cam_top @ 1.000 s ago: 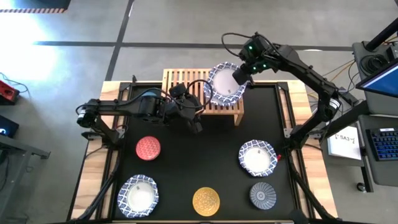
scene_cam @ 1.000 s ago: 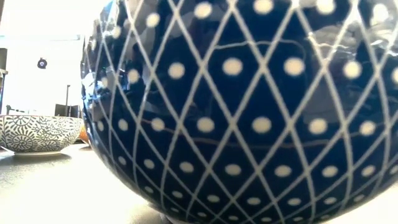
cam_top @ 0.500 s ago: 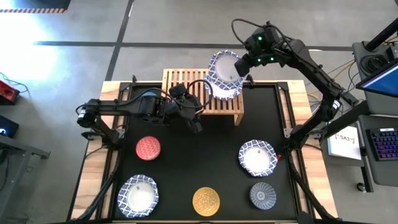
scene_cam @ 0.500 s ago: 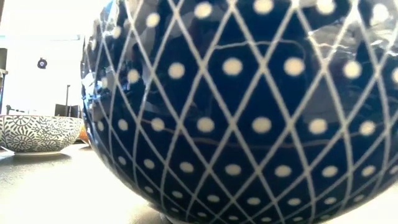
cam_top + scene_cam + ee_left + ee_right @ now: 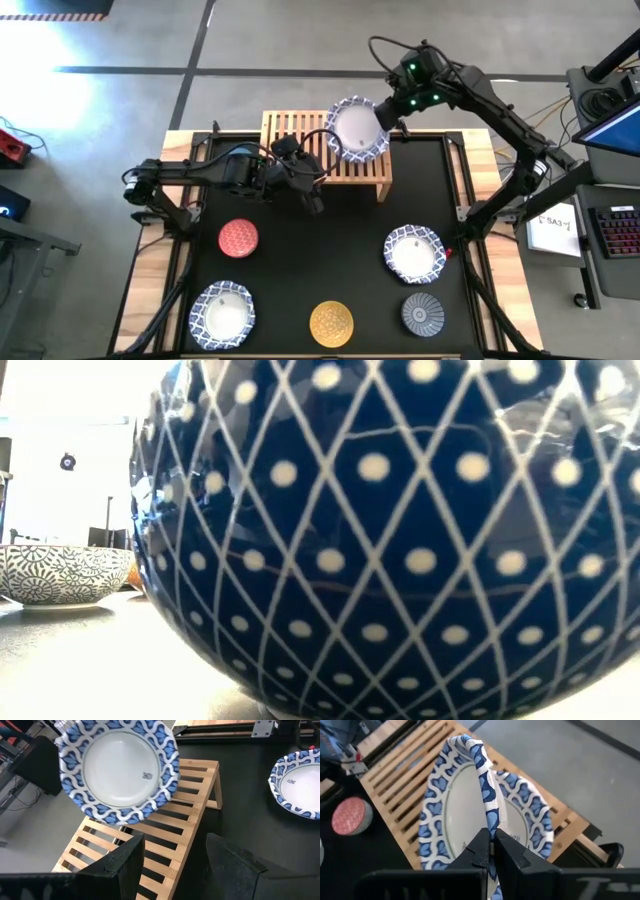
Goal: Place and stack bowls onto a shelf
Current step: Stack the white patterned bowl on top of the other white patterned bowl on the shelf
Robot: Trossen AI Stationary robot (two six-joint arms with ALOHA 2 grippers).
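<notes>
A white bowl with a blue-patterned rim (image 5: 358,130) hangs tilted over the right part of the light-wood slatted shelf (image 5: 295,128), with my right gripper (image 5: 388,115) shut on it. In the right wrist view a second blue-rimmed bowl (image 5: 532,822) shows behind the held one, on the slats (image 5: 400,775). My left gripper (image 5: 312,195) stands open and empty just in front of the shelf's near side. Its fingers (image 5: 125,865) point over the slats (image 5: 170,835) toward the held bowl (image 5: 117,767). My right gripper pinches the held bowl's rim (image 5: 489,822) between its two fingers, at one spot on the edge. The fingers come slanting down from the table's far right. The bowl is lifted clear of the slats and tilted.
On the black mat lie a red bowl (image 5: 238,238), a white blue-rimmed bowl (image 5: 222,312), a yellow bowl (image 5: 331,322), a ribbed dark grey bowl (image 5: 422,313) and another white bowl (image 5: 413,252). A dark blue dotted bowl (image 5: 400,540) fills the low view, with a grey-patterned bowl (image 5: 60,572) at its left.
My right gripper has risen a little above the shelf's right part and turned its wrist, staying shut on the rim. The bowl has come up with it, tipped steeply, then swung back toward level.
</notes>
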